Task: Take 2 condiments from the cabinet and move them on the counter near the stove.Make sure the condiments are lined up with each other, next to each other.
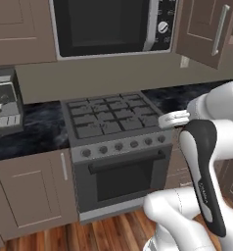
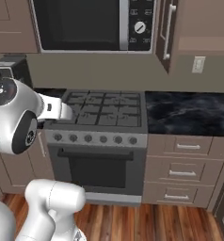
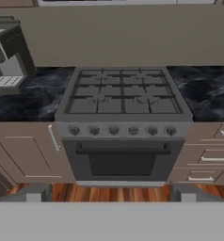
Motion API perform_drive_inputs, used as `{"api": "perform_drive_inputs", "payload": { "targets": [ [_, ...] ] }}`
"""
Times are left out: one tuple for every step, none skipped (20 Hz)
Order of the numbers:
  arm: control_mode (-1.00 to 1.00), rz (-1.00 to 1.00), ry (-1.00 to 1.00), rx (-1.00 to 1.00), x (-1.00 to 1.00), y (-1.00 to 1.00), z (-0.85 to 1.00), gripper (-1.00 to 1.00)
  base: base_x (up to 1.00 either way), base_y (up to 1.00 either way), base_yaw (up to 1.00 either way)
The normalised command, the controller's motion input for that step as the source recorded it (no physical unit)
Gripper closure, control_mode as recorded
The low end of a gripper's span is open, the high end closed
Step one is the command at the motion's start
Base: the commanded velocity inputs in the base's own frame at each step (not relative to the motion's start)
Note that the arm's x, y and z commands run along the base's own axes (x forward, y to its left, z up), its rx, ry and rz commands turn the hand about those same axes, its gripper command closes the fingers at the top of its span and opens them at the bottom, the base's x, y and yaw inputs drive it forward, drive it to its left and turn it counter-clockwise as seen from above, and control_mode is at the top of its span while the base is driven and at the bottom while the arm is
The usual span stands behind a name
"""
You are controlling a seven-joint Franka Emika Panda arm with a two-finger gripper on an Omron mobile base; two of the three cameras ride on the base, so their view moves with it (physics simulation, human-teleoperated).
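The job sits at its very first step: neither of the 2 condiments is on the surface (image 2: 189, 110) yet, and none can be made out anywhere in these views. The tool (image 3: 111, 194) has its jaws spread wide and carries nothing; it faces the stove (image 3: 122, 101) from in front, well back from it.

The cabinet (image 1: 206, 29) hangs up to the right of the microwave (image 1: 108, 24), its door (image 2: 164, 33) swung partly open. From the right base view part of the bottom shelf shows past the door, and it is empty; what stands further inside cannot be told.

The next move, as I judge it, calls for raising the arm up and to the right, reaching past the open door, and finding a bottle on the shelf before closing on it. The black surface right of the stove lies bare to receive both.
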Motion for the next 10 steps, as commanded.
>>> {"api": "perform_drive_inputs", "payload": {
  "targets": [
    [1.00,0.00,0.00,0.00,0.00,0.00,0.00,-1.00,-0.51,-0.23,-0.02],
    [1.00,0.00,0.00,0.00,0.00,0.00,0.00,-1.00,-0.20,-0.25,-0.01],
    [1.00,0.00,0.00,0.00,0.00,0.00,0.00,-1.00,-0.06,-0.28,-0.01],
    [1.00,0.00,0.00,0.00,0.00,0.00,0.00,-1.00,0.00,-0.32,-0.02],
    [1.00,0.00,0.00,0.00,0.00,0.00,0.00,-1.00,0.00,-0.34,-0.02],
    [1.00,0.00,0.00,0.00,0.00,0.00,0.00,-1.00,0.02,-0.38,-0.02],
    [1.00,0.00,0.00,0.00,0.00,0.00,0.00,-1.00,0.13,-0.41,-0.02],
    [1.00,0.00,0.00,0.00,0.00,0.00,0.00,-1.00,0.15,-0.43,-0.03],
    [1.00,0.00,0.00,0.00,0.00,0.00,0.00,-1.00,0.16,-0.44,-0.03],
    [1.00,0.00,0.00,0.00,0.00,0.00,0.00,-1.00,0.16,-0.45,-0.03]
  ]
}}
